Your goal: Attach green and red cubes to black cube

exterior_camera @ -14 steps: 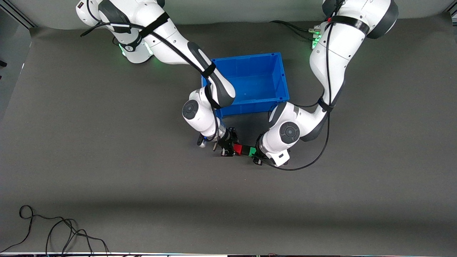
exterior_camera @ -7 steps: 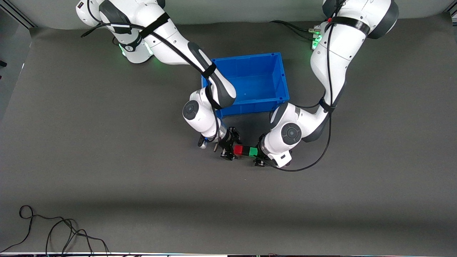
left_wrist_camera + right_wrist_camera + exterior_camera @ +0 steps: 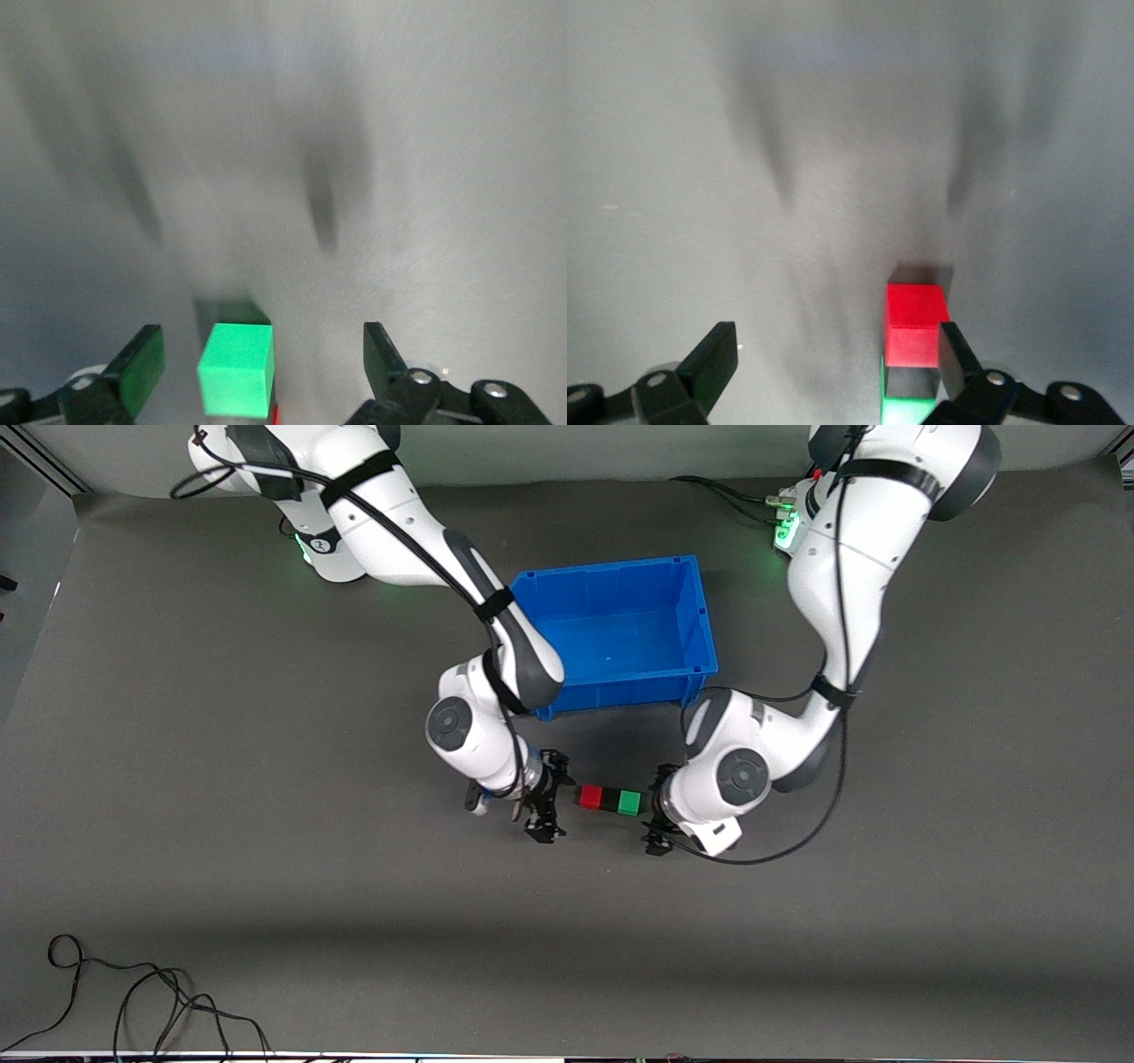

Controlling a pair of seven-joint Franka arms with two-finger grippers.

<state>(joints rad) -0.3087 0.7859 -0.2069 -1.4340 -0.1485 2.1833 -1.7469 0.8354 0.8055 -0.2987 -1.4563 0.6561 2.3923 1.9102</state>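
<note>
Left hand (image 3: 657, 831) and right hand (image 3: 542, 808) gape wide, flanking the joined red cube (image 3: 590, 796), black cube (image 3: 609, 799), green cube (image 3: 629, 802); blue bin (image 3: 700, 615) holds nothing.

Both arms reach from their bases down toward the middle of the table, elbows bent and wrists turned inward so the two tools face each other. The right tool (image 3: 540, 808) sits low over the table toward the right arm's end, its fingers (image 3: 713, 359) spread wide and holding nothing. The left tool (image 3: 657, 821) sits low toward the left arm's end, its fingers (image 3: 381, 354) likewise spread apart and empty.
</note>
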